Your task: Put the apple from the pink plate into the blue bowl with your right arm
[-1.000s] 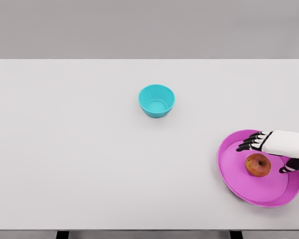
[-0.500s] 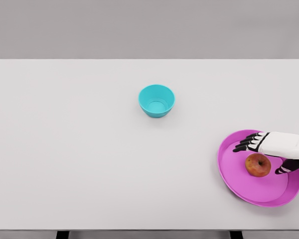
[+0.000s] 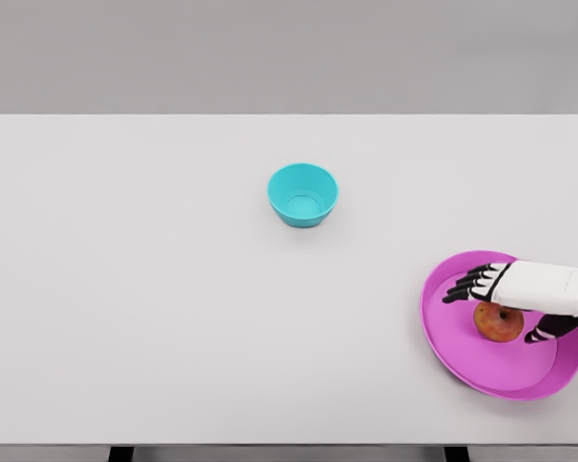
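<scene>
One round red-yellow apple (image 3: 499, 324). One flat round pink plate (image 3: 462, 342). One small teal-blue plastic bowl (image 3: 302, 194). One white robot hand (image 3: 520, 289) with black fingers (image 3: 462, 285), entering from the right; no second hand counted in view. One plain white rectangular tabletop (image 3: 173, 289). Two dark table legs seen at the bottom edge, one toward each side. That makes three loose objects on the tabletop: apple, plate, bowl.
</scene>
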